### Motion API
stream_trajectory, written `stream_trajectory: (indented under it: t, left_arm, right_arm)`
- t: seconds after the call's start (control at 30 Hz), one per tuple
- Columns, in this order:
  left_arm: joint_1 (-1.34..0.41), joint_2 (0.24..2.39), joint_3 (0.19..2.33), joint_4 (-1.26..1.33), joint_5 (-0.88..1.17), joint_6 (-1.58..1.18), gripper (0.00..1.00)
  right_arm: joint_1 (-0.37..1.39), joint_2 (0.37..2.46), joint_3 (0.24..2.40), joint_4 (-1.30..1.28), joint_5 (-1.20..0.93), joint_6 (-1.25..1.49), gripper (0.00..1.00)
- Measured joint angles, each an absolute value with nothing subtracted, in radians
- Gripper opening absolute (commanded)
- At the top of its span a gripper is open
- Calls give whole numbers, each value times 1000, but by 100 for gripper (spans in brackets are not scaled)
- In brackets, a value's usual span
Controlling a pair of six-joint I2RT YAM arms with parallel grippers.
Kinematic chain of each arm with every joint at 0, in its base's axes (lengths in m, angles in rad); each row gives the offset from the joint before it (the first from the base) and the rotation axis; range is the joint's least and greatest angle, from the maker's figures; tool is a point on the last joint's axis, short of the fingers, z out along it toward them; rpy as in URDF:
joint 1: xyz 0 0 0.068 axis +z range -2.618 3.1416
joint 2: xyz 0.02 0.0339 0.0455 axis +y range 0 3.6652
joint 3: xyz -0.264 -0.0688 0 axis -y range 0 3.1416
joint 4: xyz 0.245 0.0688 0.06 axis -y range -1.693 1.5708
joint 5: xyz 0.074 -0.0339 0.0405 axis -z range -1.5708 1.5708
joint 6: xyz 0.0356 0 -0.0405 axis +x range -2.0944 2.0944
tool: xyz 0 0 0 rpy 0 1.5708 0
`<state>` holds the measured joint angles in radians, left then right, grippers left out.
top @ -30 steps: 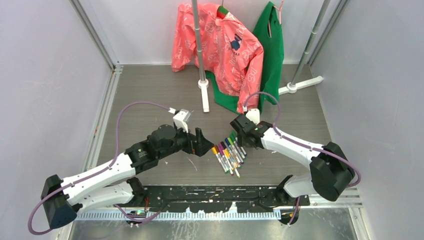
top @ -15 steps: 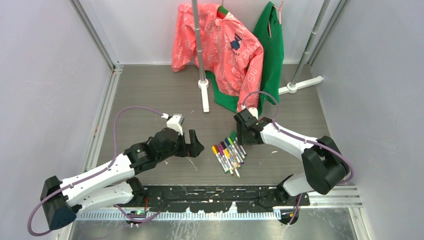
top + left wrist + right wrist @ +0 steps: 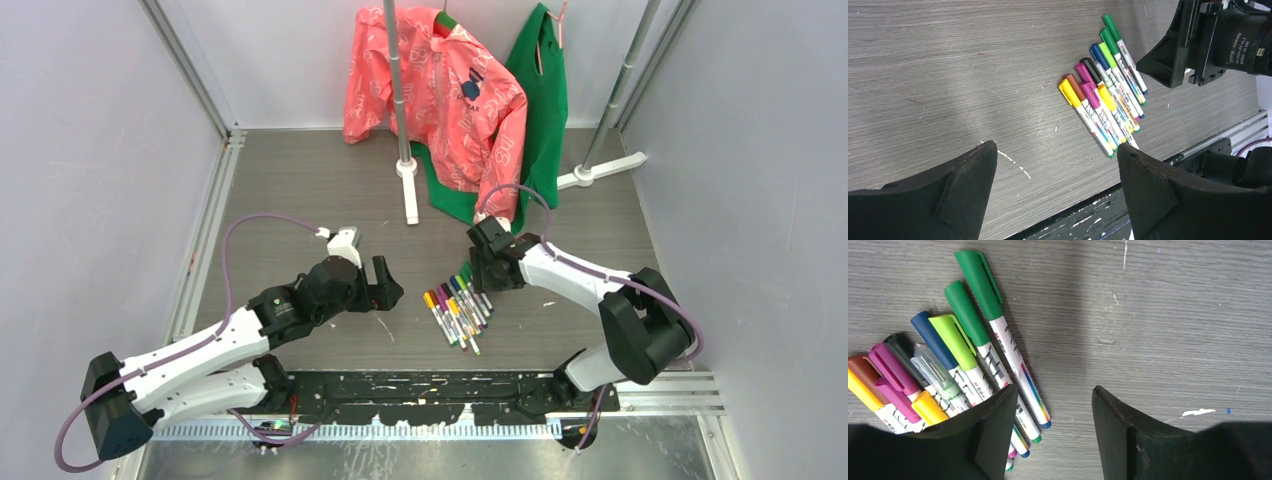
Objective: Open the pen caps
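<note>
Right wrist view: your right gripper (image 3: 1054, 390) open, empty, above pens (image 3: 965, 370) bunched side by side, caps (image 3: 979, 280) on. Left gripper (image 3: 1055, 150) open, empty, beside bunch. Risk: pinching two touching pens, scattering the rest.

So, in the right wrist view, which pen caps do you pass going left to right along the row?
Upper magenta cap → black cap → clear cap → blue cap → light green cap → rounded green cap → green cap with the clip. The others at the left overlap too much to place.
</note>
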<state>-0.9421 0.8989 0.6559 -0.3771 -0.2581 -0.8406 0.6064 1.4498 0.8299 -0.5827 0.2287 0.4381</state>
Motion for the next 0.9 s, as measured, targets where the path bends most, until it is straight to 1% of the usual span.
stream_trajectory:
  t: [0.77,0.9]
  left_arm:
    - [-942,811,646,-378,-326,-913,88]
    - [-942,812,642,-378,-333,-918,90]
  right_arm:
    - [569,1541,862,-598,159,394,56]
    - [565,1561,866,-607,135,393,54]
